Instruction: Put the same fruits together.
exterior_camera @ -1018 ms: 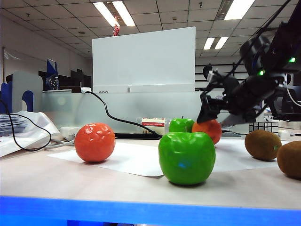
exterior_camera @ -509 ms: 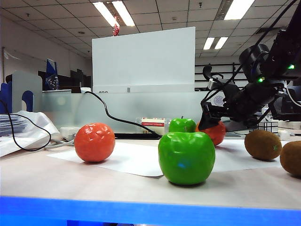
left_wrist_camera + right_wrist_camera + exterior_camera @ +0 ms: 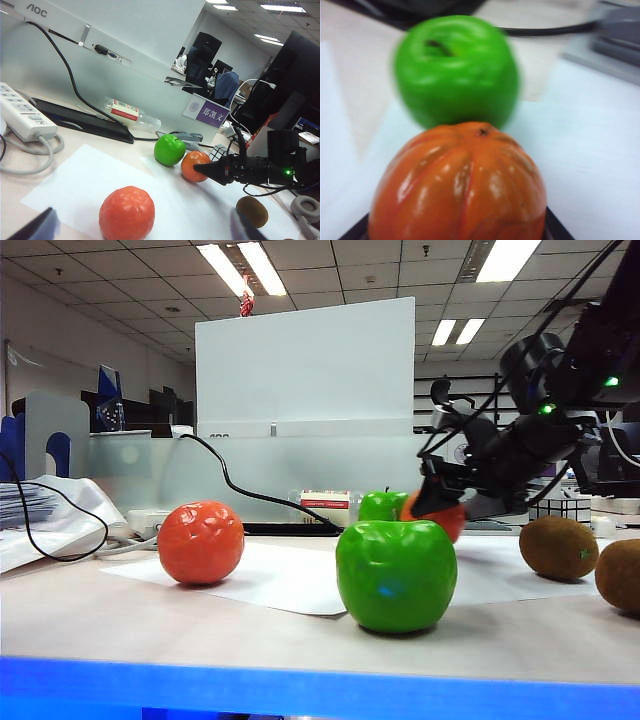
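White paper sheet (image 3: 290, 585) covered desk middle. Near green apple (image 3: 397, 575) front centre; near orange (image 3: 201, 542) left; two kiwis (image 3: 558, 547) right edge.

Far orange (image 3: 457, 185) sat between right gripper (image 3: 432, 508) jaws, touching far green apple (image 3: 455, 70); jaws partly closed, firm grip unconfirmed.

Left gripper (image 3: 140, 227) hung apart, jaws wide, empty.

Risk: glossy orange squirting out, knocking far apple rolling.

The pale worktop (image 3: 120, 615) carries a white paper sheet (image 3: 290, 585) with apples and oranges on it. Two brown kiwis (image 3: 558, 547) sit on the worktop's right side. A power strip (image 3: 22, 112) lies at the back left.
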You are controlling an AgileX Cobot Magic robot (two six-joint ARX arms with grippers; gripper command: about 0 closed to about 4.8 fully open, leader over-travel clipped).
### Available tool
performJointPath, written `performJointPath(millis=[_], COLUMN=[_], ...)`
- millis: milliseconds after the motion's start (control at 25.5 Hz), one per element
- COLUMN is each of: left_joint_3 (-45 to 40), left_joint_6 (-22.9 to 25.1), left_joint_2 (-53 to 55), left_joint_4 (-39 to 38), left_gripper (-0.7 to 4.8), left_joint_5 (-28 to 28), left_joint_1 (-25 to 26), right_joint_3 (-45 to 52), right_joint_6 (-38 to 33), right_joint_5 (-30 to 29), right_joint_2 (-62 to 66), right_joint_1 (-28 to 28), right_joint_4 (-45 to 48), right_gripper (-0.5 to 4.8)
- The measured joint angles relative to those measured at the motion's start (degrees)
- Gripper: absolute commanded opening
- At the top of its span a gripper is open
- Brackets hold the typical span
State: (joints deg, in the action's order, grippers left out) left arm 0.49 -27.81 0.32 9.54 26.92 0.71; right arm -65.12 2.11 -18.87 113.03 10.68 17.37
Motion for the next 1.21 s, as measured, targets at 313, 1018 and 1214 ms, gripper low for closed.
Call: performJointPath(millis=[313,1018,1214], left_joint_3=[0.0,0.0,0.0], left_joint_6=[0.0,0.0,0.0], left_joint_2=[0.0,0.0,0.0], left_joint_4=[-0.4,-0.4,-0.3], left_gripper=[4.79,4.79,4.79], left_joint_5=[0.0,1.0,1.6], left_joint_1=[0.0,0.0,0.0], right_joint_3=[-3.8,-5.6,-5.6], right_joint_6=[0.0,5.2,5.6], right_joint_5=[-4.8,-3.0,-3.2], right_joint_2=[0.0,0.5,0.5], right_joint_1=[7.3,18.4,18.9], right_joint_4=[-2.3,-12.6,-12.4], right_gripper=[-0.07,-0.06,-0.06])
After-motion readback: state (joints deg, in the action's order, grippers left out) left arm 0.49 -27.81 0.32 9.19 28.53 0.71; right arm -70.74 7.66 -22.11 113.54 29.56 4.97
